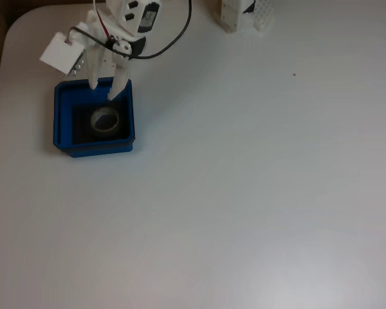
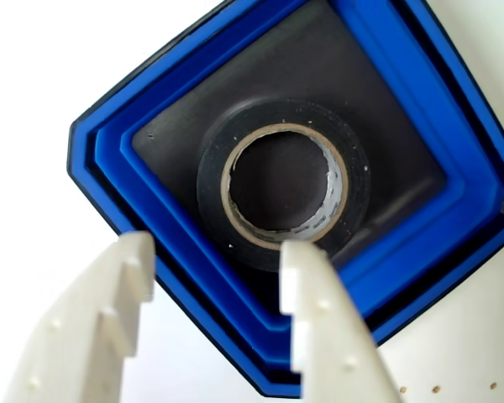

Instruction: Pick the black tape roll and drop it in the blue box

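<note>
The black tape roll (image 1: pixel 105 120) lies flat on the dark floor of the blue box (image 1: pixel 62 122), near the table's left edge. Seen from the gripper's own camera, the tape roll (image 2: pixel 227 164) shows its whitish core and rests in the middle of the blue box (image 2: pixel 403 243). My white gripper (image 1: pixel 103 90) hangs over the box's far wall, open, with nothing between its fingers. In the gripper view the gripper (image 2: pixel 214 260) has its two pale fingers (image 2: pixel 311 294) spread apart above the box's near wall, clear of the roll.
A white table (image 1: pixel 257 193) spreads wide to the right and front of the box. White objects (image 1: pixel 244 14) stand at the far edge. A black cable (image 1: pixel 174 38) loops off the arm. The table's left edge runs close to the box.
</note>
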